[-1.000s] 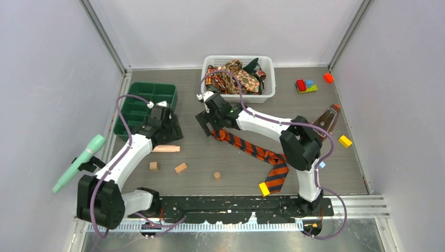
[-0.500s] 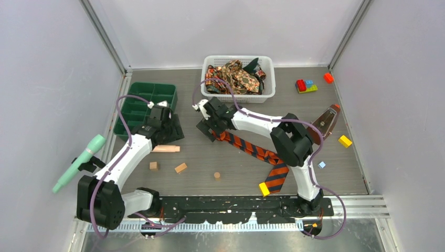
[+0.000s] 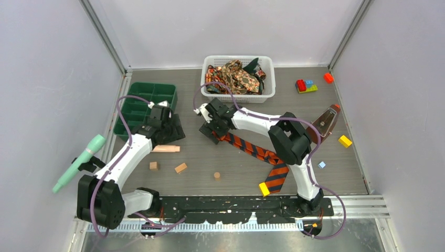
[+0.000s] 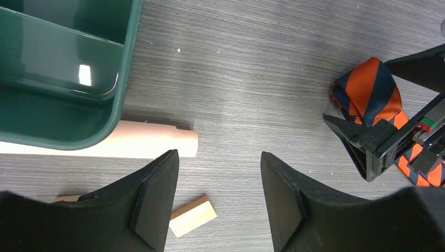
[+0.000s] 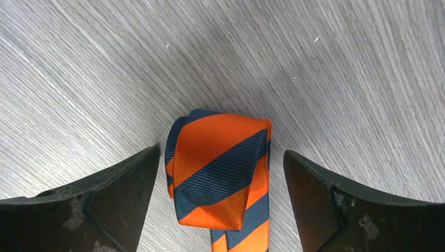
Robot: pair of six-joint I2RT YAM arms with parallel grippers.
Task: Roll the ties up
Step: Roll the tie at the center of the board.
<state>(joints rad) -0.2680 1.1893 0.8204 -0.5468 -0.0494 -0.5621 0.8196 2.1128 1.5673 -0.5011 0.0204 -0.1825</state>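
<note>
So, striped tie (image 3: 246,147) partly rolled, right arm (image 3: 286,140) hiding a bit of it.
Rolled end sits mid-table inside the spread right gripper (image 5: 220,155); tie runs diagonally toward near-right. Left gripper (image 4: 218,156) spread, empty.

1. Striped tie (image 5: 218,168): bright orange and dark navy diagonal stripes.
2. Paisley ties (image 3: 236,79): brown-gold pattern with reddish flecks.
3. Dark tie (image 3: 252,65): seems dark green, though from above it reads almost black.
4. Basket (image 3: 239,97): white mesh.
5. Tray (image 3: 137,107) by the table's left edge: deep glossy green.
6. Table (image 3: 199,157): grey wood-grain.
7. Left end effector (image 4: 218,155) and right end effector (image 5: 220,152): matte black.
8. Block (image 3: 345,140) near the right edge: yellow.
</note>
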